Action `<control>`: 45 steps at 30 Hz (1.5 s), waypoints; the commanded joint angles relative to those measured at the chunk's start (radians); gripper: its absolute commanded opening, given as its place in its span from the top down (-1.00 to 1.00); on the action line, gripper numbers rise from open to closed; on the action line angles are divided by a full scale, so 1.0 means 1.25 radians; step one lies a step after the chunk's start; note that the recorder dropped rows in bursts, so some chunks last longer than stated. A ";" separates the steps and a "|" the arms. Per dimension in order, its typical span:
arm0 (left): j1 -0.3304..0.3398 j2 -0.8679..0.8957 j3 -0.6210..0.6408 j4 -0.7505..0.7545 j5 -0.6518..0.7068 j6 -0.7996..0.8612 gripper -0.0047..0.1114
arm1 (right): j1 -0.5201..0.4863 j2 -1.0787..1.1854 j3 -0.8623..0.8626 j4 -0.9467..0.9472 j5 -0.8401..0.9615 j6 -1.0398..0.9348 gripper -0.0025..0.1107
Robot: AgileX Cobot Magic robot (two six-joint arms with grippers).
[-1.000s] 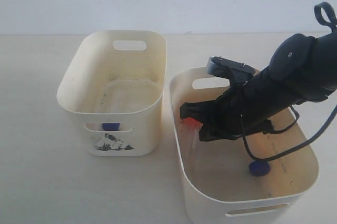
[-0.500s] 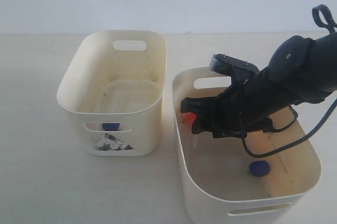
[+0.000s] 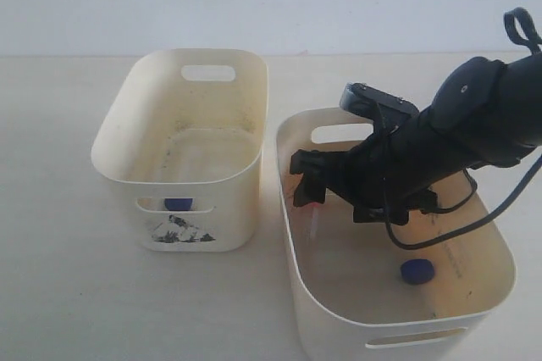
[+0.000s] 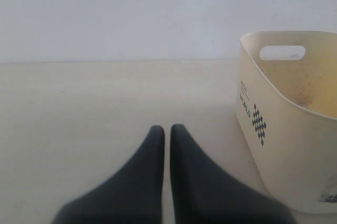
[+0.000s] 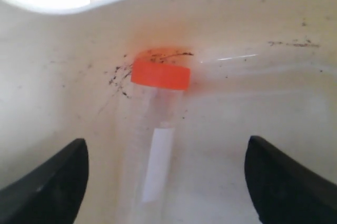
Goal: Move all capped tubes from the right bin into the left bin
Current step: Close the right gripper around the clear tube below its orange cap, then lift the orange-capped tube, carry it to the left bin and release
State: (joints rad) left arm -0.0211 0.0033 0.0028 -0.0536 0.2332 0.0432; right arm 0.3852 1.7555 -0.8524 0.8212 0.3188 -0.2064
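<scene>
My right gripper reaches into the right bin near its left wall and stands open. In the right wrist view an orange-capped tube leans against the bin wall, cap away from me, its clear body between the wide-apart fingers of the right gripper, untouched. Only a sliver of that orange-capped tube shows in the exterior view. A blue-capped tube lies on the right bin's floor. Another blue cap shows through the front slot of the left bin. My left gripper is shut and empty over bare table.
The left wrist view shows the end wall of a cream bin with a dotted diamond mark, apart from the left gripper. The right arm's cable hangs inside the right bin. A pale wall stands behind the table.
The right gripper has shifted a little inside the right bin and now hides more of the orange cap. The blue-capped tube and the bins have not moved.
</scene>
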 commanded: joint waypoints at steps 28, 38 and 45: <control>0.001 -0.003 -0.002 0.002 -0.001 -0.007 0.84 | 0.035 0.153 -0.048 0.001 -0.018 0.036 -0.11; 0.001 -0.003 -0.002 0.002 -0.001 -0.007 0.84 | 0.035 0.142 -0.048 -0.015 0.013 0.010 0.96; 0.001 -0.003 -0.002 0.002 -0.001 -0.007 0.84 | 0.035 -0.050 -0.048 -0.074 0.041 0.008 0.96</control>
State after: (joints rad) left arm -0.0211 0.0033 0.0028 -0.0536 0.2332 0.0432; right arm 0.4285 1.7760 -0.9136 0.7646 0.3540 -0.1827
